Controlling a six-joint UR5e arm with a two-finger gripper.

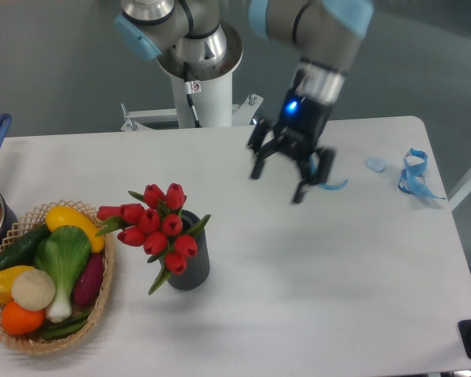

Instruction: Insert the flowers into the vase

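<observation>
Red tulip bunch (155, 226) sits in your ribbed dark grey vase (191, 261).
Your black two-finger gripper (279, 184) hangs released, empty, at two o'clock, well apart.

Bright, even overhead light, soft shadows on the table (337, 259); end effector (286, 174) motion-blurred.

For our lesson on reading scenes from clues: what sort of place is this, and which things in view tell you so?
Probably a robotics lab or test bench, not a home. A robot arm on a white pedestal works over a plain white table, and the props look staged: flowers in a vase, and a wicker basket of toy-like vegetables.
</observation>
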